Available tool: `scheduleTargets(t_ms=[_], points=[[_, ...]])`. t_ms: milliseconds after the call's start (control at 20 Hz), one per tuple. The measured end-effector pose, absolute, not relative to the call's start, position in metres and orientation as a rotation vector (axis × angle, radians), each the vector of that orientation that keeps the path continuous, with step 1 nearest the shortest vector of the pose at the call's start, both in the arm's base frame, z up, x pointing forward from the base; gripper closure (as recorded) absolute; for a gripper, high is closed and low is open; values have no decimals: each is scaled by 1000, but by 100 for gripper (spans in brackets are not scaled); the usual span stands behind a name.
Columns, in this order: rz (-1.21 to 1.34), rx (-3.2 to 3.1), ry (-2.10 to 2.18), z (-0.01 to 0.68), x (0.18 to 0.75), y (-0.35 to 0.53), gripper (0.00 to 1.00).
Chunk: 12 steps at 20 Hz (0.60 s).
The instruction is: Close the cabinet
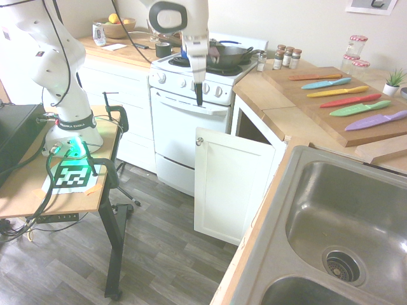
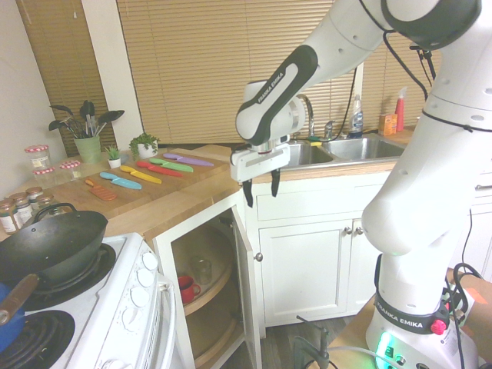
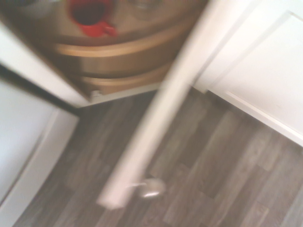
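While the dark, tapered fingers (image 2: 261, 189) hang spread, the white recessed-panel door (image 1: 232, 184) stands ajar.

Opposed exterior views share the stove (image 1: 191, 101) and sink (image 1: 343, 222); wrist view looks down, close.

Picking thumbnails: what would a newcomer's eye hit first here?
Probably the open cabinet door, swung out between stove and sink. Next, the bright knives lined up on the board, and a red mug inside the cabinet.
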State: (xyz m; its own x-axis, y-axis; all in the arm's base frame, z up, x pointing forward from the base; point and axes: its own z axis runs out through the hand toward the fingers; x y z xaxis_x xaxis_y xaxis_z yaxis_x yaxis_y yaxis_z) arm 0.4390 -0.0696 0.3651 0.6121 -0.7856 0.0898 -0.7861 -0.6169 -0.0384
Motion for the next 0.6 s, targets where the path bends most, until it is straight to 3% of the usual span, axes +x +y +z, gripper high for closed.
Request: scheduleTargets(t_ms=[350,600], points=[[105,2797,-1453,319,462,-168,0],[9,2817,-1452,263,506,-183,0]])
